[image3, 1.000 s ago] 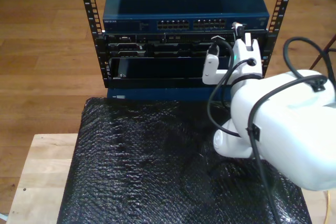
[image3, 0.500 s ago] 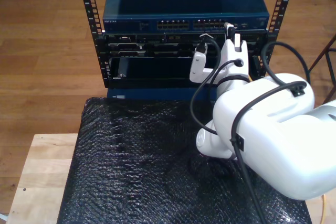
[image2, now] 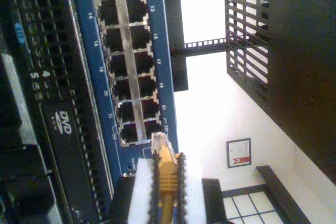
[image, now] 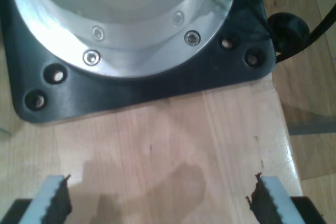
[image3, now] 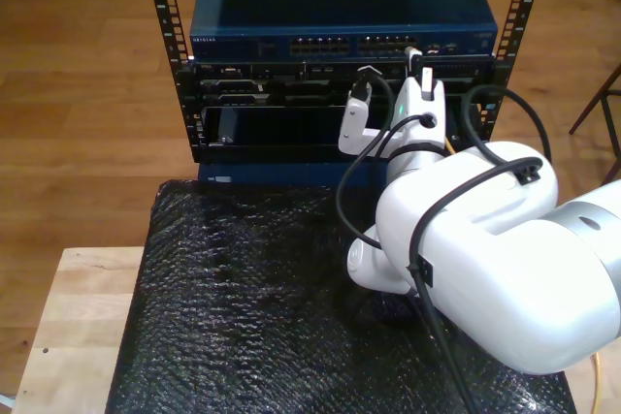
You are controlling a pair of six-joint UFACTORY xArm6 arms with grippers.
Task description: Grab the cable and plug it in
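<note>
Light wooden tabletop (image3: 73, 322), bare strip along the exterior view's left, mostly covered by a crinkled black plastic sheet (image3: 252, 307). White robot arm reaches over the sheet from the exterior view's right. Past the table's far edge: brown wood plank floor (image3: 87, 113), black metal rack frame (image3: 170, 55) standing on it, blue network switch (image3: 340, 12) on top.

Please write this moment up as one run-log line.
second gripper: shut on yellow-orange network cable | clear plug: just short of blue switch ports | first gripper: open, over wooden surface
</note>
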